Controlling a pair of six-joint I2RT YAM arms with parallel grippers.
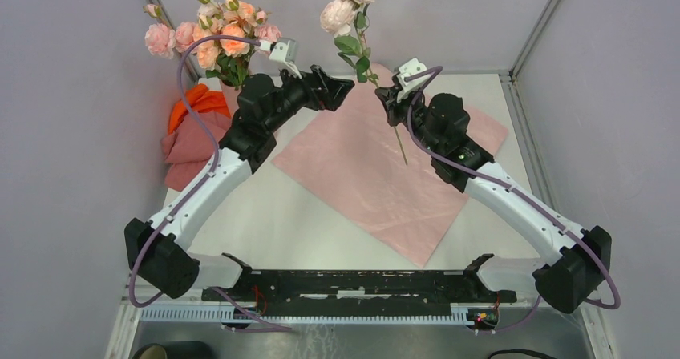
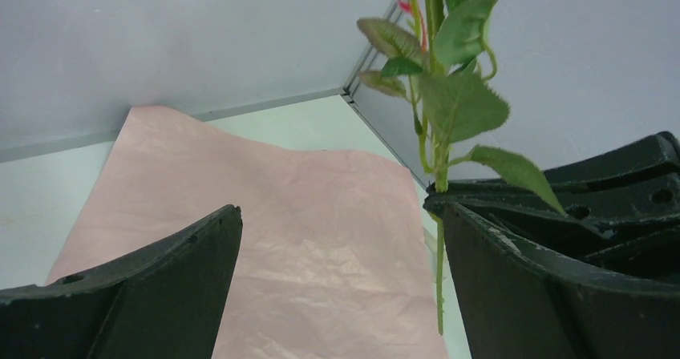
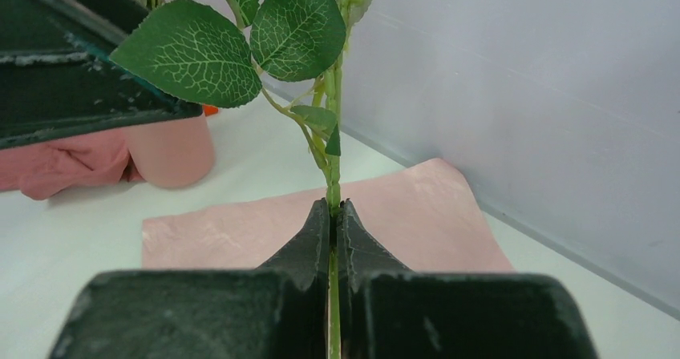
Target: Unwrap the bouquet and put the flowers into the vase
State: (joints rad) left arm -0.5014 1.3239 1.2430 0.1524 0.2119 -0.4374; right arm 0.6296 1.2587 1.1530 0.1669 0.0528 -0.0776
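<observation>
- The right pincer (image 3: 333, 215) is clamped shut on the green stem of a single rose (image 1: 338, 14), held upright above the pink sheet (image 1: 361, 183).
- The left pincer (image 1: 341, 88) has its jaws spread wide and grips nothing. The held stem stands just beside one of its fingers.
- The pink sheet lies unfolded and flat on the counter (image 1: 265, 223).
- The other flowers (image 1: 212, 34) stand in the vase (image 3: 168, 155) at the far left, behind the left arm.
- The orange and salmon cloths (image 1: 192, 127) are heaped just beside the vase.

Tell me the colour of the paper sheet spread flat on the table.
Pale pink; the paper sheet shows best in the top external view.
</observation>
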